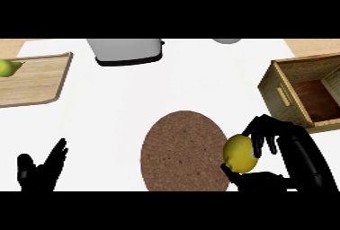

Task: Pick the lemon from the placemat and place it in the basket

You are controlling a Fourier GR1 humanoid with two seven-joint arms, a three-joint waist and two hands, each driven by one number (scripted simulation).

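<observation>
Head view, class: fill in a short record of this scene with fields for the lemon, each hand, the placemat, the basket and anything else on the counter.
lemon: yellow lemon, held at the placemat's right edge
right hand: right hand, fingers and thumb curled round the lemon
left hand: left hand, open, resting at lower left, fingers up
placemat: round brown placemat, nothing lying on it
basket: wooden basket at right, no lemon in it yet
other: cutting board at left with a green fruit; toaster at the top

yellow lemon (240, 153), speckled brown placemat (184, 152)
</observation>
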